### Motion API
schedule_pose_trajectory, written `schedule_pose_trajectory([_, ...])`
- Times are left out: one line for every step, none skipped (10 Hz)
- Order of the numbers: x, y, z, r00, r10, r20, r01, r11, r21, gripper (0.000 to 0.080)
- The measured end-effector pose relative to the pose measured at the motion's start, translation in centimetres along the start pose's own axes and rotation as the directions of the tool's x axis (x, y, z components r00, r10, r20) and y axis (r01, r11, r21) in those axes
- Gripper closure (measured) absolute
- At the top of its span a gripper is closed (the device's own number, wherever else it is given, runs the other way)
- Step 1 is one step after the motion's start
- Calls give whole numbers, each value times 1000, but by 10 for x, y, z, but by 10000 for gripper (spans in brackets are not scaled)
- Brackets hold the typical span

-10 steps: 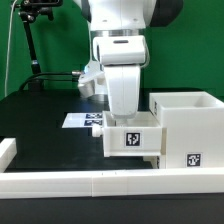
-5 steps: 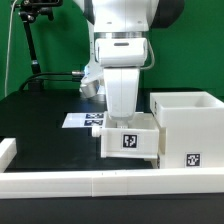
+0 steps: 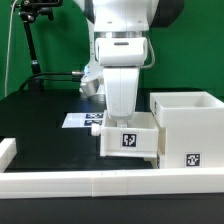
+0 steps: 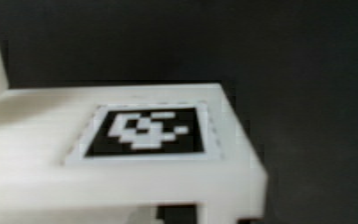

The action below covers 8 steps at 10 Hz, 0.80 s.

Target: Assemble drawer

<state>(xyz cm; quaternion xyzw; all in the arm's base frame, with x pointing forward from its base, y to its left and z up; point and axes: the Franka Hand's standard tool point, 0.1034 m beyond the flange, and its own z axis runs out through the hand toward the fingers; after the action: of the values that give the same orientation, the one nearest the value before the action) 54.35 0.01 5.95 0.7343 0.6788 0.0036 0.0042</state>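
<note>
At the exterior view's left a low white rail runs along the front of the black table. Behind it, flat on the table, lies the marker board. In the middle the white arm stands straight down over a small white drawer box bearing a tag; the gripper is hidden where arm meets box, so whether its fingers are apart or clamped cannot be told. The box sits directly beneath it. To the right, touching the small box, stands the larger open drawer body. The wrist view shows the tagged box front close up.
</note>
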Motion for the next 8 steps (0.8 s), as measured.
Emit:
schedule_pose_trajectory([3, -1, -2, 1000, 0, 2, 0, 1000, 8, 757])
schedule_pose_trajectory([5, -2, -2, 1000, 0, 2, 0, 1000, 12, 757])
schedule_pose_trajectory([7, -3, -2, 1000, -1, 2, 1, 1000, 14, 757])
schedule_pose_trajectory([7, -4, -1, 1000, -2, 3, 2, 1000, 18, 757])
schedule_pose_trajectory([6, -4, 0, 1000, 0, 4, 0, 1000, 20, 757])
schedule_pose_trajectory([6, -5, 0, 1000, 1, 4, -1, 1000, 21, 757])
schedule_pose_trajectory([6, -5, 1, 1000, 1, 4, -1, 1000, 22, 757])
schedule_pose_trajectory([6, -5, 1, 1000, 1, 4, -1, 1000, 23, 757])
